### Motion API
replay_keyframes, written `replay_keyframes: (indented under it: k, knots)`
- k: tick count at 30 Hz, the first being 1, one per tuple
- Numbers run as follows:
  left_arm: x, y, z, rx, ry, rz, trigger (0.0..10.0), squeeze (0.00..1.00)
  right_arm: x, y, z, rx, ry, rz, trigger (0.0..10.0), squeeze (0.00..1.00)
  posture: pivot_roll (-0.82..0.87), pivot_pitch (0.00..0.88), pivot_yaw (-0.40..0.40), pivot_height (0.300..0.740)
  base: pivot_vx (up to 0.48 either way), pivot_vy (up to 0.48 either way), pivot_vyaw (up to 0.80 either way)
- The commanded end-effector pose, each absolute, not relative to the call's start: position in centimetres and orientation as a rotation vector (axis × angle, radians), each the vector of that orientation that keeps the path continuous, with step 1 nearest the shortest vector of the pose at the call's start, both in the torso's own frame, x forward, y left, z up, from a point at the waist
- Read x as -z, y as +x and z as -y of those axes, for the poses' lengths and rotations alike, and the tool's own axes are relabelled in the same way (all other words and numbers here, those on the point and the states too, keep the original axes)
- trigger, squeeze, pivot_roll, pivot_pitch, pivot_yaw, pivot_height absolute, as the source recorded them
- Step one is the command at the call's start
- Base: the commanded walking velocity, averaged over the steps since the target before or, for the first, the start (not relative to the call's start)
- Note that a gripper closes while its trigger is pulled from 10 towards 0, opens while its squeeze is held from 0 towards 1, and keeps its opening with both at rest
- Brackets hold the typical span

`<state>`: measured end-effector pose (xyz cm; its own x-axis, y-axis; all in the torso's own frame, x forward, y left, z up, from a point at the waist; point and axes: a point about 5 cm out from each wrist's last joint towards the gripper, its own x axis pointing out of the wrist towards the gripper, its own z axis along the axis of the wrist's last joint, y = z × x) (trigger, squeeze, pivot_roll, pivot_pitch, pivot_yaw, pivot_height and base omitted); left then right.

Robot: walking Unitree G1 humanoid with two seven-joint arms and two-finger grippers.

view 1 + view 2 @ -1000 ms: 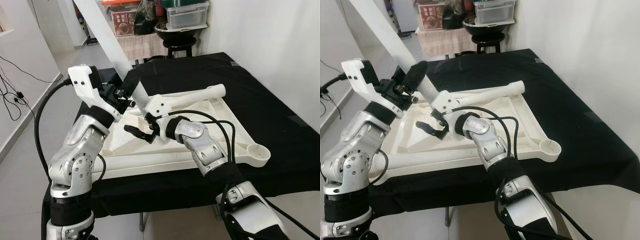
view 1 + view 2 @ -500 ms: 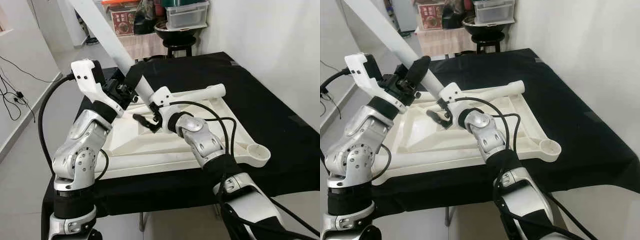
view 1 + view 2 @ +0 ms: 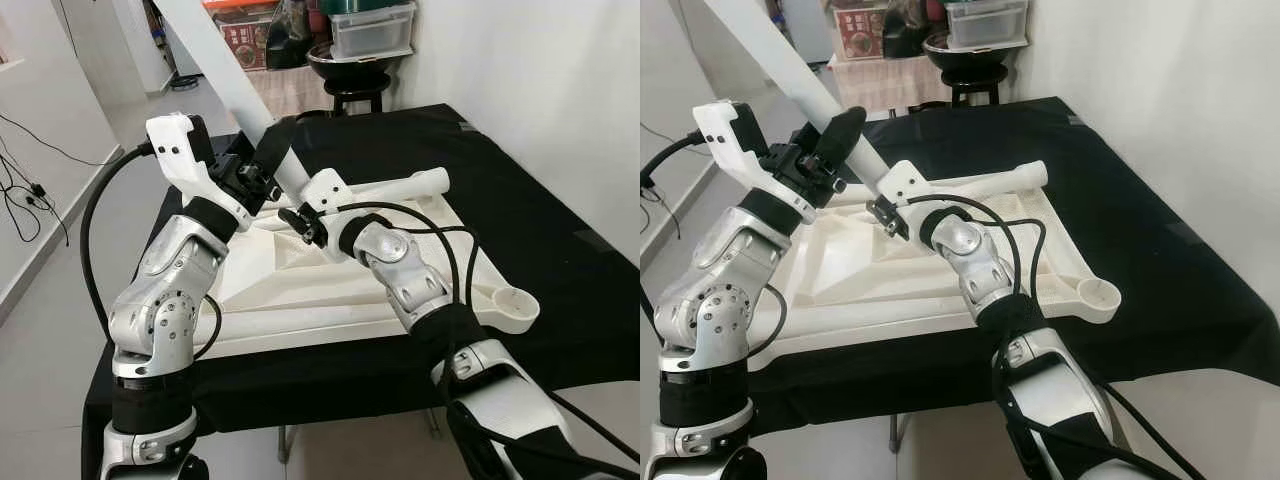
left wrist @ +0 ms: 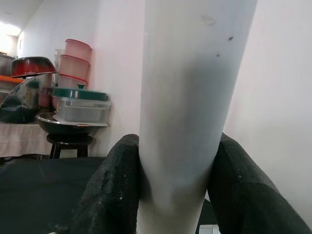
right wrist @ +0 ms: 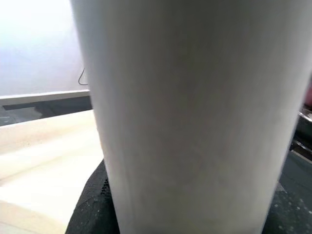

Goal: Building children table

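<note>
A white tabletop (image 3: 300, 290) lies upside down on a black-covered table (image 3: 520, 190). A long white table leg (image 3: 225, 60) slants from the tabletop's far left part up and away to the left. My left gripper (image 3: 265, 165) is shut on this leg partway up; its black fingers (image 4: 114, 190) press both sides of the leg (image 4: 190, 97). My right gripper (image 3: 296, 220) is at the leg's lower end, with the leg (image 5: 195, 112) between its fingers (image 5: 90, 214), and hides that end. A second white leg (image 3: 400, 186) lies along the tabletop's far edge.
A round leg socket (image 3: 512, 305) sticks out at the tabletop's near right corner. Behind the table a black stool (image 3: 357, 95) carries a bowl and plastic boxes. A white wall runs along the right. Cables (image 3: 25, 190) hang against the wall at the left.
My right gripper has risen from over the tabletop's underside, where it stood open, to the leg's lower end and closed around it. The left gripper holds the leg a little more upright.
</note>
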<state>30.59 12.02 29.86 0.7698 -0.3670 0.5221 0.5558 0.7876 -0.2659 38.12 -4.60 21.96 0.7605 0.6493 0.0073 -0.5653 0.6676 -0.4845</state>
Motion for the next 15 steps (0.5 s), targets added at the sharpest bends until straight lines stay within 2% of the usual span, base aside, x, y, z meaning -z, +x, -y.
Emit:
replay_keyframes:
  k: [1,2,7,15]
  knots:
    - [-30.9,30.0,-10.4,0.624,-0.49,0.506,4.2,0.0,-22.8,37.8,3.0,-0.738,-0.515,0.252,0.0,0.0,-0.07,0.0,0.073,0.74,0.0,0.0,0.0]
    - [-30.8,30.1,-10.7,0.616,-0.492,0.51,10.0,1.0,-22.8,37.8,3.2,-0.734,-0.494,0.248,0.0,0.0,-0.07,0.0,0.073,0.74,0.0,0.0,0.0]
    - [-30.6,30.0,-11.6,0.593,-0.501,0.515,10.0,1.0,-22.9,38.0,3.8,-0.719,-0.429,0.237,0.0,0.0,-0.07,0.0,0.073,0.74,0.0,0.0,0.0]
    - [-30.0,29.7,-15.2,0.472,-0.451,0.525,10.0,1.0,-24.0,39.2,7.0,-0.618,-0.215,0.212,0.0,0.0,-0.07,0.0,0.068,0.74,0.0,0.0,0.0]
